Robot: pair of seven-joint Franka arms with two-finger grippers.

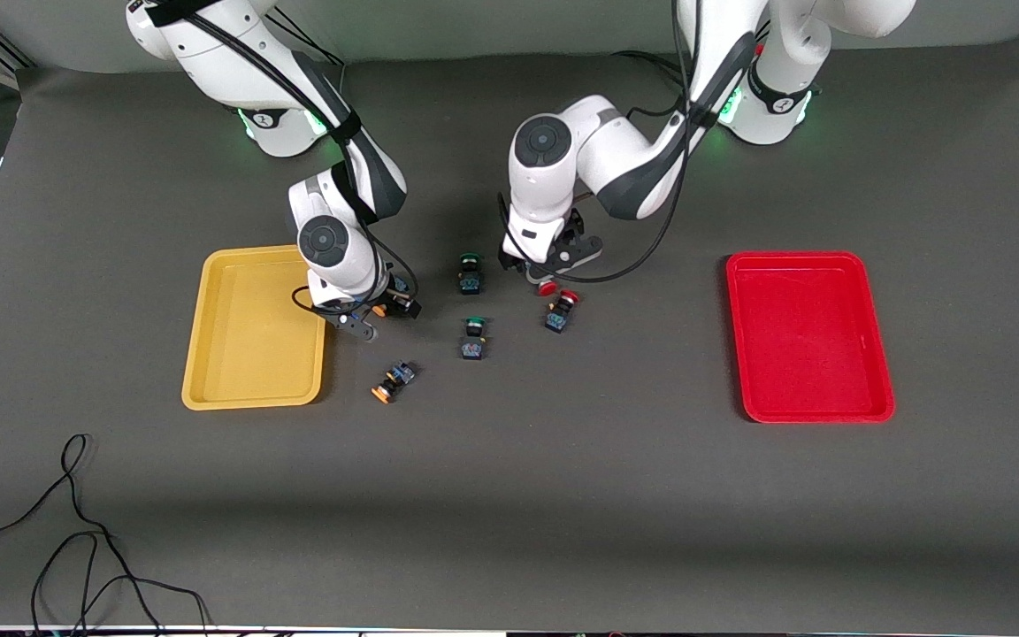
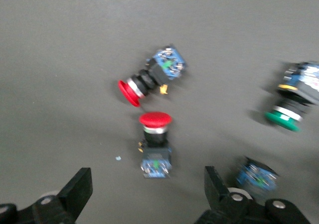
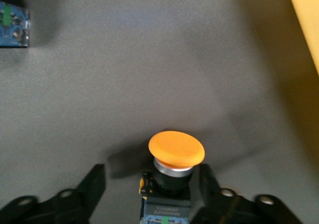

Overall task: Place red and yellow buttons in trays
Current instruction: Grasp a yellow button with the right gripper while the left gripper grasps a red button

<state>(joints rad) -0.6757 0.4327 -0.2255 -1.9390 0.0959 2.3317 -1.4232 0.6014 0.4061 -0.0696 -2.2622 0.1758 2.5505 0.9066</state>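
1. Buttons lie in the middle of the gray cloth table (image 1: 563, 495), between the yellow tray (image 1: 209, 354) at the right arm's end and the red tray (image 1: 872, 354) at the left arm's end. Both trays look bare inside.
2. The right gripper (image 3: 149, 194) is low over the table, just beside the yellow tray. Its fingers sit on both sides of a yellow button (image 3: 175, 152), close to its dark body. I think it is taking hold so it can carry the button to the yellow tray.
3. The other yellow button (image 1: 390, 383) lies on its side, nearer the front camera.
4. The left gripper (image 2: 149, 196) hovers over two red buttons with its fingers wide and nothing between them. One red button (image 2: 154, 134) is lined up with the gap, so I think it gets picked next. The other red button (image 2: 149, 77) lies just beside it.
5. Two green buttons (image 1: 471, 270) (image 1: 473, 338) lie between the two grippers. They are not part of the job.
6. Each button has a round, smooth cap like a mushroom on a small, blocky dark body. The trays are shiny plastic with round corners and raised rims, so small things should stay in.
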